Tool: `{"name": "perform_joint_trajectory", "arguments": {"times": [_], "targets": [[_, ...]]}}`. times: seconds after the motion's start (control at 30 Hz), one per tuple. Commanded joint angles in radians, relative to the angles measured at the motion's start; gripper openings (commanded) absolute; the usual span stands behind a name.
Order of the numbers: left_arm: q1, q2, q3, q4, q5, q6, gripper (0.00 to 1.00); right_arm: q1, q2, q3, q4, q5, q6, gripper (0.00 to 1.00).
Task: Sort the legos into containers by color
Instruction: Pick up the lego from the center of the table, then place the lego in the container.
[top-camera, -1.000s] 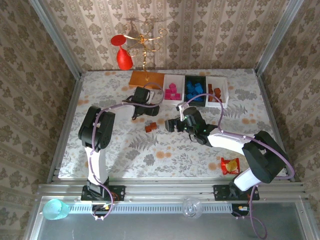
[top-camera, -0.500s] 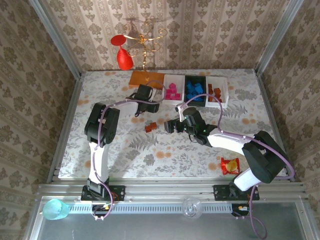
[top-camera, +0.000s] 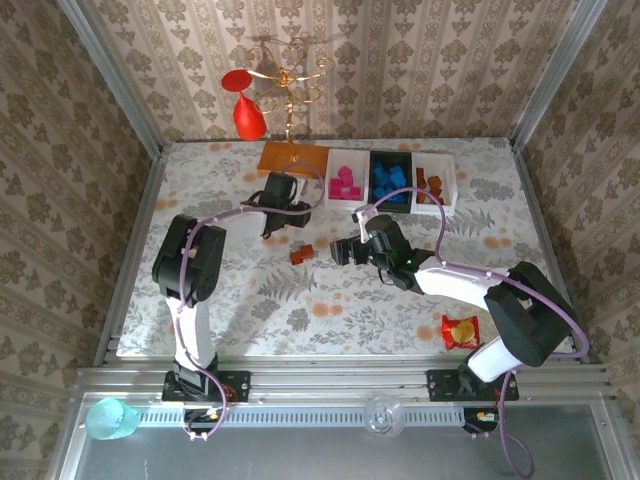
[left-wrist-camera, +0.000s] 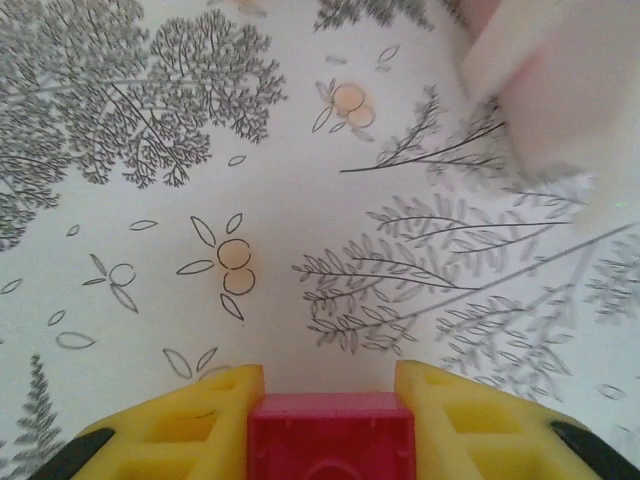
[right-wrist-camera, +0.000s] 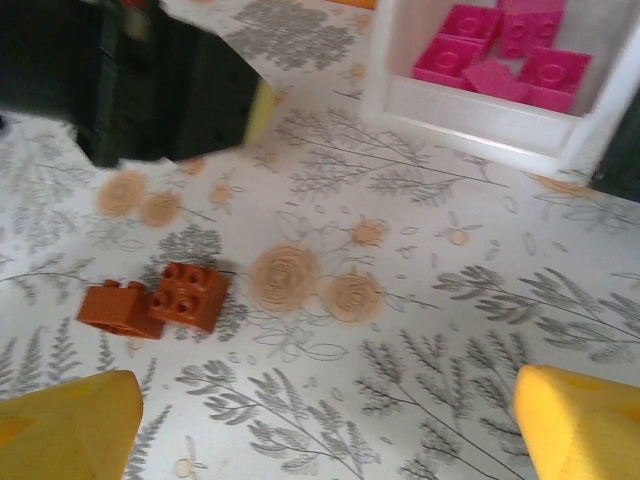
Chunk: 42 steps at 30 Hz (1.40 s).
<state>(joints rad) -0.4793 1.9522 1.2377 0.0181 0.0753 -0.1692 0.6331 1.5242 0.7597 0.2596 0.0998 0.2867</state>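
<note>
Left jaws clenched on pink brick (left-wrist-camera: 331, 436); right jaws released, wide apart, near two brown bricks (right-wrist-camera: 155, 298) on worktop (right-wrist-camera: 430, 340)

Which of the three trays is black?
The middle tray, between the white tray with pink bricks and the white one with brown bricks; it holds blue bricks.

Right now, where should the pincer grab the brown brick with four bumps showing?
Grip the brown brick by its two free flat walls, coming down from above. Its studs seem to face up, and a second brick touches one side, so leave that wall alone.
</note>
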Motion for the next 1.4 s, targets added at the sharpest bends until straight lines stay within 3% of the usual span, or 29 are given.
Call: {"name": "perform_joint_trajectory", "arguments": {"times": [0.0,0.23,0.47,0.73,0.87,0.97,1.17,1.37], "targets": [[-0.024,-0.057,0.009,0.061,0.061,-0.047,0.34,0.005,-0.057,-0.001,-0.062,0.15,-0.007,0.97],[-0.091,-0.004,0.134,0.061,0.072,-0.033,0.34,-0.005,-0.128,-0.035,0.025,0.257,-0.044,0.99],[-0.124,0.156,0.346,0.023,0.06,-0.003,0.35,-0.013,-0.199,-0.025,0.03,0.347,-0.048,0.99],[-0.125,0.41,0.745,-0.11,0.101,-0.022,0.36,-0.025,-0.251,-0.068,0.005,0.358,-0.033,0.99],[-0.124,0.531,0.97,-0.221,0.118,-0.029,0.42,-0.03,-0.271,-0.084,-0.013,0.357,-0.027,0.99],[-0.124,0.561,1.048,-0.271,0.116,-0.032,0.49,-0.036,-0.285,-0.092,-0.023,0.358,-0.026,0.99],[-0.124,0.458,0.95,-0.256,0.111,-0.018,0.56,-0.046,-0.3,-0.104,-0.025,0.348,-0.018,0.99],[-0.116,0.18,0.548,-0.085,0.082,-0.021,0.58,-0.041,-0.279,-0.112,-0.005,0.252,0.008,0.98]]}}
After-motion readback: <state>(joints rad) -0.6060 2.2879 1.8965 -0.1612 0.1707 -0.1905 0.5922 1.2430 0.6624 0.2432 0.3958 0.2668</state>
